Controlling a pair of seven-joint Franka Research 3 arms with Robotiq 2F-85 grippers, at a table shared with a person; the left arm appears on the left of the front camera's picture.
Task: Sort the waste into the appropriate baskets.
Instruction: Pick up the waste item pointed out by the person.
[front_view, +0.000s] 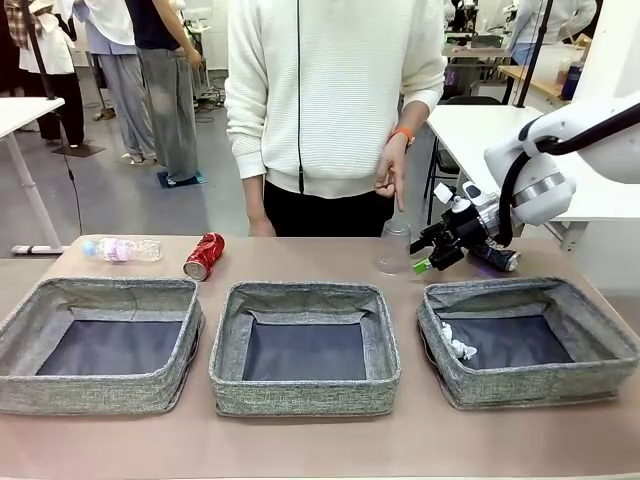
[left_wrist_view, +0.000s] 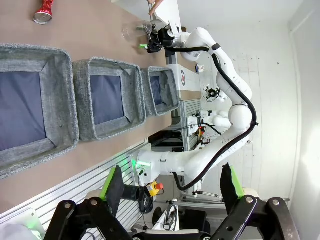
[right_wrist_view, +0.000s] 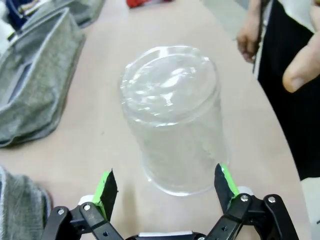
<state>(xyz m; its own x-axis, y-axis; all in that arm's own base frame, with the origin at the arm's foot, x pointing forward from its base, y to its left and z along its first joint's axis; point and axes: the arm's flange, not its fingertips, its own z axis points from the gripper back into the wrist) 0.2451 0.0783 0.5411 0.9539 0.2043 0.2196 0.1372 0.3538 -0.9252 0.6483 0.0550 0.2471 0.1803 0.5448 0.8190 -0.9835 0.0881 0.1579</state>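
Observation:
Three grey baskets stand in a row: left (front_view: 100, 392), middle (front_view: 305, 395), right (front_view: 535, 382). A crumpled paper ball (front_view: 458, 346) lies in the right one. Behind them on the table are a clear bottle (front_view: 125, 249), a red can (front_view: 204, 256), a clear plastic cup (front_view: 394, 247) and a dark can (front_view: 496, 257). My right gripper (front_view: 425, 262) is open beside the cup. In the right wrist view the cup (right_wrist_view: 172, 120) stands mouth down, its lower edge between the spread fingers of the gripper (right_wrist_view: 165, 189), untouched. My left gripper (left_wrist_view: 171, 182) hangs open and empty, away from the table.
A person in a white sweater stands at the far edge, one hand (front_view: 392, 178) pointing down at the cup. The finger (right_wrist_view: 305, 55) shows close on the right in the right wrist view. The left wrist view shows the baskets (left_wrist_view: 107, 97) sideways and the red can (left_wrist_view: 44, 11).

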